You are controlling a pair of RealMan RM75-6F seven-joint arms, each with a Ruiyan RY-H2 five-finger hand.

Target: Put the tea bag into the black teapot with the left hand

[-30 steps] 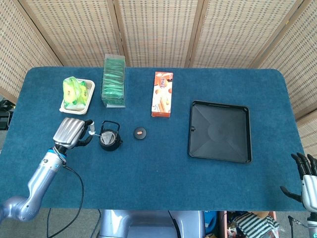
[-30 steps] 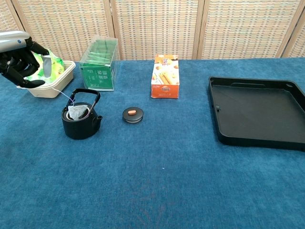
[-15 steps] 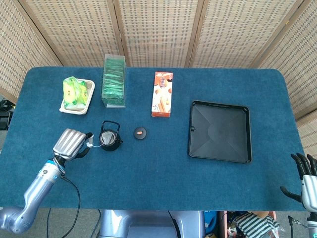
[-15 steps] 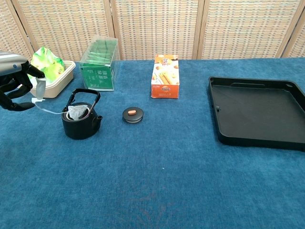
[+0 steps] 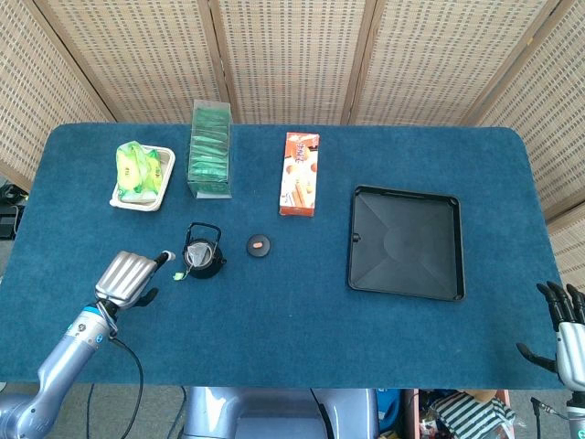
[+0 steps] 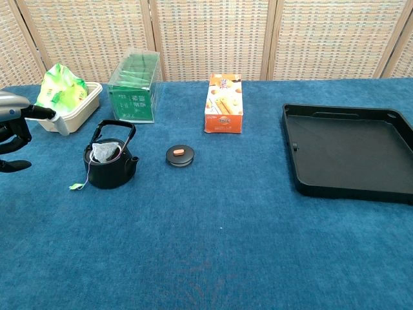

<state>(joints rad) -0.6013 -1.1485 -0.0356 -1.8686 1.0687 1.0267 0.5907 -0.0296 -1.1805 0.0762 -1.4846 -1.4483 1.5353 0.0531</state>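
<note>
The black teapot (image 5: 203,257) (image 6: 111,165) stands on the blue table with its handle up. A white tea bag (image 6: 104,152) sits in its mouth, and its string hangs over the side to a green tag (image 6: 77,186) (image 5: 181,273) on the cloth. My left hand (image 5: 127,277) (image 6: 14,127) is left of the pot, apart from it, fingers spread and holding nothing. My right hand (image 5: 565,331) shows at the lower right edge of the head view, open and empty, off the table.
The teapot lid (image 5: 259,245) (image 6: 180,155) lies right of the pot. Behind are a white tray of green packets (image 5: 141,176), a clear box of green tea bags (image 5: 209,148) and an orange carton (image 5: 300,174). A black tray (image 5: 405,241) lies at the right.
My left hand let go of the tag and string and drew back toward the front left. The tag dropped onto the cloth beside the pot; the tea bag stays inside.
</note>
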